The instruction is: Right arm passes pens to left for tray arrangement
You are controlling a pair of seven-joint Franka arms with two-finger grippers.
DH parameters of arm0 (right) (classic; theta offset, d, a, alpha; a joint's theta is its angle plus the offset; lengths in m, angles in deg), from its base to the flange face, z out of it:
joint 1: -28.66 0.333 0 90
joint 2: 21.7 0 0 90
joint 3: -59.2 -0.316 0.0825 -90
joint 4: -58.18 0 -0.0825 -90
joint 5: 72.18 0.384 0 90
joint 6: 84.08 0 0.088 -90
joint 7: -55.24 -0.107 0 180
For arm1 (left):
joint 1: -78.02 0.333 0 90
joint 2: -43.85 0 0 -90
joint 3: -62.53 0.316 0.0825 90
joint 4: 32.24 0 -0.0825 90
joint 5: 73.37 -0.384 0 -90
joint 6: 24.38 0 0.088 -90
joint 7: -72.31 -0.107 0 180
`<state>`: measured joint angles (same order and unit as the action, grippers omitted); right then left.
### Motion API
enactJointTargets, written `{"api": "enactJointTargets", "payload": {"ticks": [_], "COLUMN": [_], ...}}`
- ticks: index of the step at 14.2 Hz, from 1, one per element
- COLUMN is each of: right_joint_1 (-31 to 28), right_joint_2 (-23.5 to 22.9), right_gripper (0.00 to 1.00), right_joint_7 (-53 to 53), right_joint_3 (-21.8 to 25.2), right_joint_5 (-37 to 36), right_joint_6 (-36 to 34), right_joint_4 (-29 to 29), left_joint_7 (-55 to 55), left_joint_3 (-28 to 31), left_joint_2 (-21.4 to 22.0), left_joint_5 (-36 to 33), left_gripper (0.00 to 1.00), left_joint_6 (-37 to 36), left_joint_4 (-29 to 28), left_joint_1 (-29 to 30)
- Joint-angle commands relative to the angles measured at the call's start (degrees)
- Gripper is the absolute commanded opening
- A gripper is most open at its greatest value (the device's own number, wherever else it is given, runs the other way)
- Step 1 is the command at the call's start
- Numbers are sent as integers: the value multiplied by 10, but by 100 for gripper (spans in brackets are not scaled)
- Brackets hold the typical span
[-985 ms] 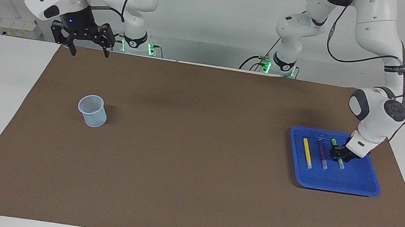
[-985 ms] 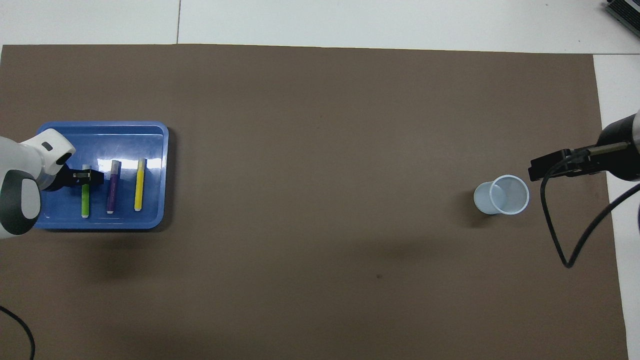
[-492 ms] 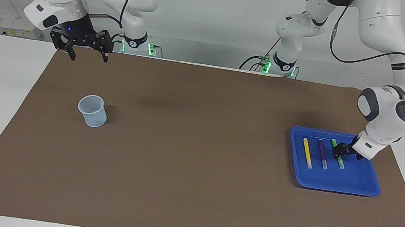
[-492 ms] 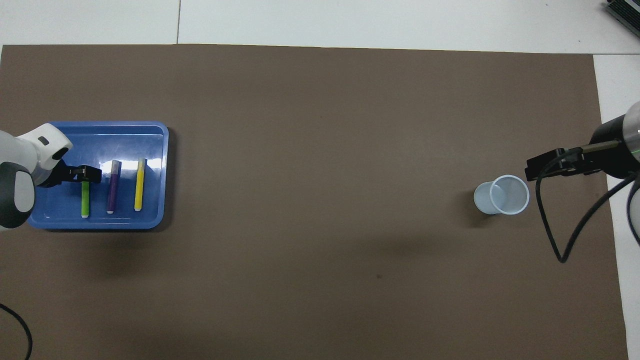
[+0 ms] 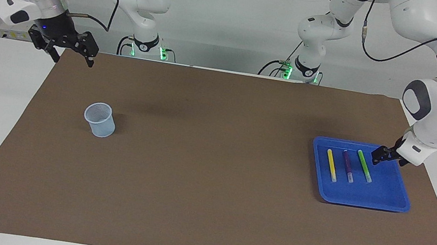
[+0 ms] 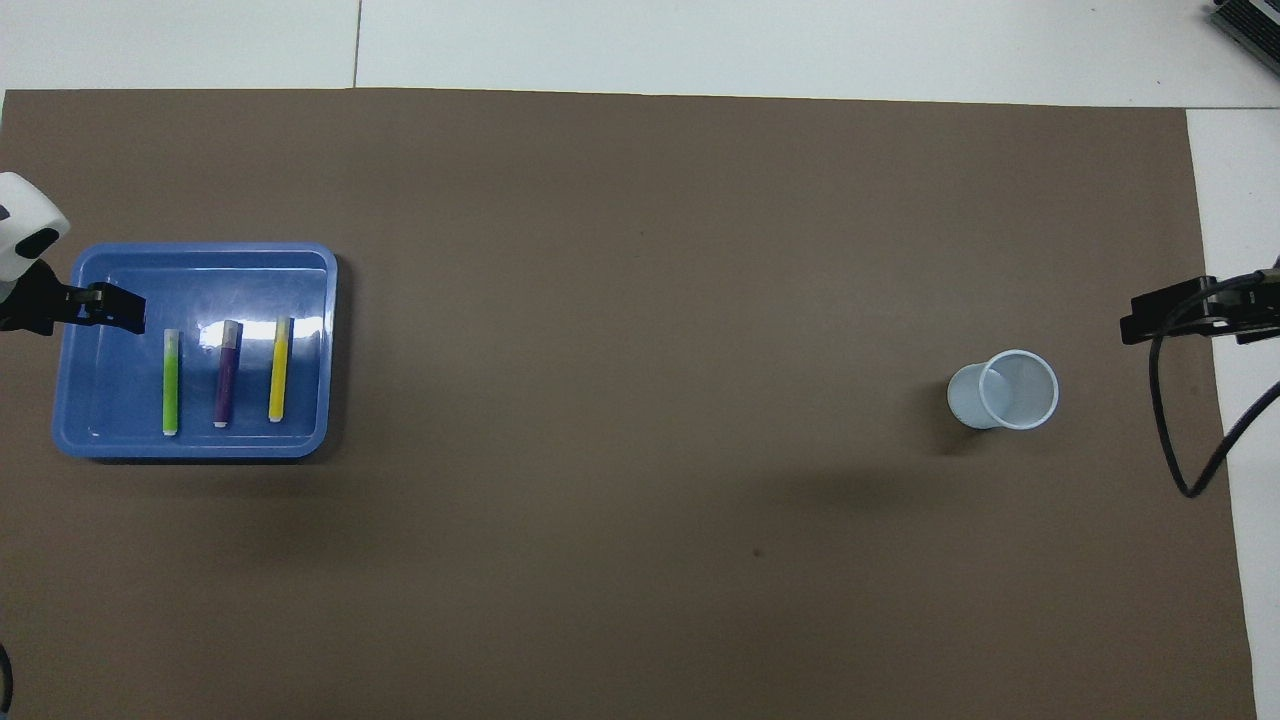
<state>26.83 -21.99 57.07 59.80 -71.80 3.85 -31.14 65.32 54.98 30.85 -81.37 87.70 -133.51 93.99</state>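
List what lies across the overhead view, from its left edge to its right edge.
Left end effector → green pen → purple pen → yellow pen → mesh cup → right end effector.

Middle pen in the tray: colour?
Purple pen, pale ends; overhead view shows it best.

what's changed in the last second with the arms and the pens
The left hand opened wider and rose away from the green pen to the blue tray's edge, empty. The right hand drew away toward its own end of the table. Pens, tray and mesh cup stayed put.
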Motion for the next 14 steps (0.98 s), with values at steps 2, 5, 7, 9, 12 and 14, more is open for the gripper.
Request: {"api": "enactJointTargets", "payload": {"ticks": [2,5,7,9,12,14], "right_joint_1": [3,4,2,-4,-2,2], "right_joint_2": [6,7,10,16,23,23], "right_gripper": [100,100,100,100,100,100], "right_joint_7": [3,5,4,3,3,3], "right_joint_3": [-8,-10,-10,-9,-8,-8], "right_joint_5": [1,2,3,3,3,3], "right_joint_6": [-4,-3,-2,-2,-2,-2], "right_joint_4": [-8,-9,-9,-9,-9,-9], "left_joint_7": [5,25,51,70,80,91], "left_joint_3": [2,2,0,0,-1,-1], "left_joint_2": [35,46,61,82,112,123], "left_joint_5": [15,30,33,33,68,70], "left_gripper": [100,100,100,100,100,100], "left_joint_6": [-55,-117,-135,-154,-184,-201], "left_joint_4": [26,72,84,84,84,90], "left_joint_1": [-16,-26,-40,-49,-55,-71]}}
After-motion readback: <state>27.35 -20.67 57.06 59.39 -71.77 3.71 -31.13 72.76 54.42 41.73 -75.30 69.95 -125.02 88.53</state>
